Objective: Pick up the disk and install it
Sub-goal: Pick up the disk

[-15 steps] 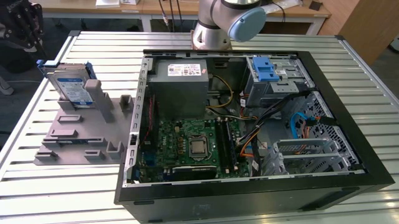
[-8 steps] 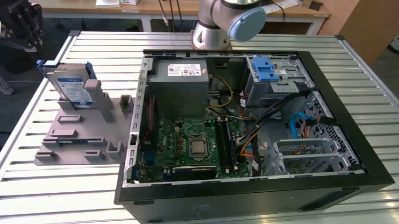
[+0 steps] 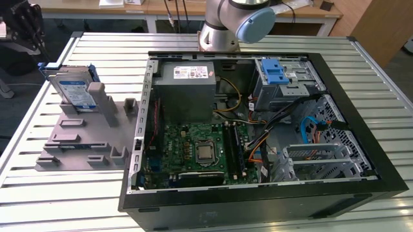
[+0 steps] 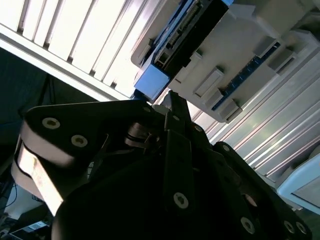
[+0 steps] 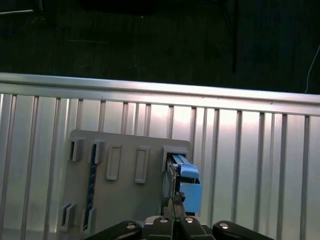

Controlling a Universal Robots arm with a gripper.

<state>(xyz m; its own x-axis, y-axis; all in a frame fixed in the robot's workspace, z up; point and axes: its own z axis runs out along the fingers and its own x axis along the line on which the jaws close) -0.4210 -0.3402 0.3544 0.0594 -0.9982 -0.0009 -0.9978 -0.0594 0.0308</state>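
The disk is a silver drive with a blue-and-white label and a blue frame. It stands on edge in a slot of the grey holder, on the exterior view's left. Both wrist views show the disk edge-on, with a blue frame corner nearest the fingers. My gripper hangs above and beyond the disk, apart from it. In both wrist views its black fingers meet at one tip, so the gripper is shut and holds nothing. That tip of the gripper points at the disk's blue end.
An open computer case lies right of the holder, with a motherboard, a grey power supply box and a drive cage with a light-blue latch. The arm's base stands behind the case. The slatted table's edge runs beyond the holder.
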